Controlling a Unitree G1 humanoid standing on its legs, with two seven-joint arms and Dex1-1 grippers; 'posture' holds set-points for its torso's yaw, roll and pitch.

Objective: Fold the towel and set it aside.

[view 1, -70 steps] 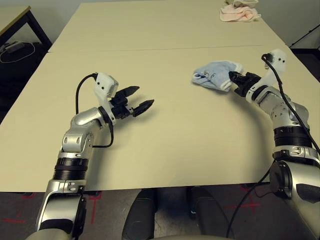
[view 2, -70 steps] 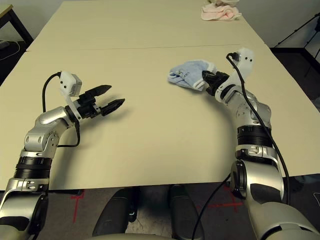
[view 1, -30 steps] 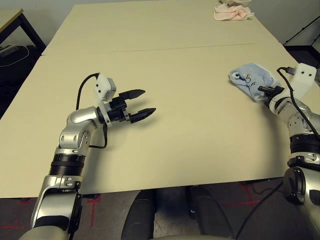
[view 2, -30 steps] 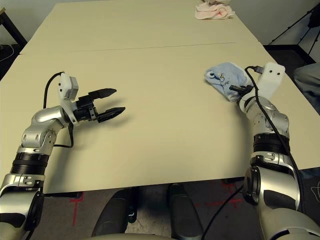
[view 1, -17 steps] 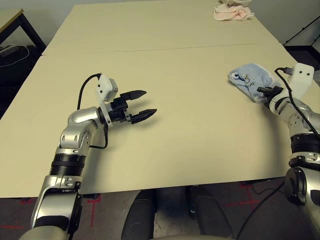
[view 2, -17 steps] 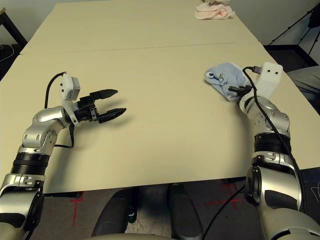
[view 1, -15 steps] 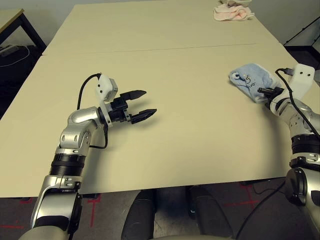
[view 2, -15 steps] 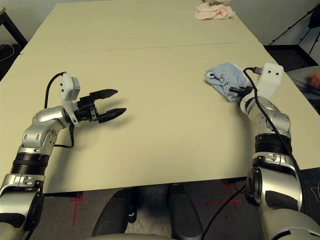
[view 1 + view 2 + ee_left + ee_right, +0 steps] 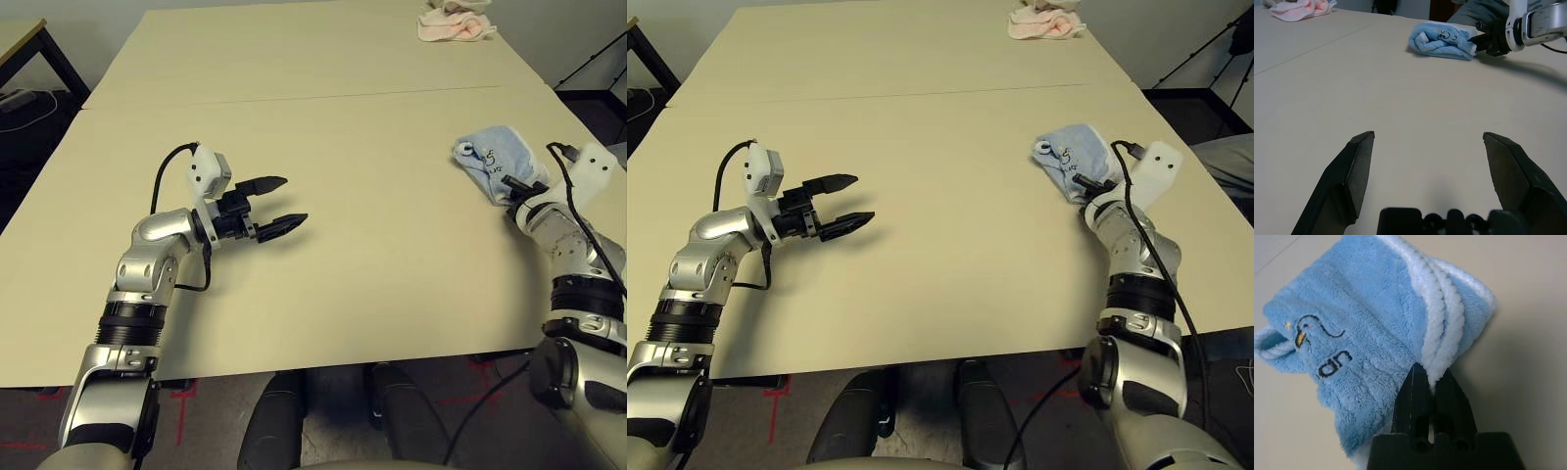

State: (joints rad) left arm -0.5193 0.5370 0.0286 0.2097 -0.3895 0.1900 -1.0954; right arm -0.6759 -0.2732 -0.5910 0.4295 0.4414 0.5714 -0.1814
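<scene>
The towel [image 9: 493, 161] is a light-blue bundle with white piping and a small printed motif, lying folded near the table's right edge. My right gripper [image 9: 510, 184] sits at its near side, shut on the white piped edge [image 9: 1436, 328]; the closed fingertips [image 9: 1418, 382] pinch the piping where the layers meet. My left gripper [image 9: 291, 201] hovers over bare table at the left, open, with nothing between its fingers [image 9: 1359, 161]. In the left wrist view the towel [image 9: 1442, 38] lies far ahead, with the right gripper [image 9: 1484, 41] beside it.
A pink cloth [image 9: 456, 22] lies at the table's far right corner. A seam [image 9: 294, 98] runs across the tabletop. A person's clothing [image 9: 1229, 155] shows just past the right edge. A dark-legged side table [image 9: 34, 44] with a light wood top stands at the far left.
The right gripper has carried the towel from right of centre out toward the right edge. In the last half second the right forearm swung inward and the towel barely shifted. The left arm is still.
</scene>
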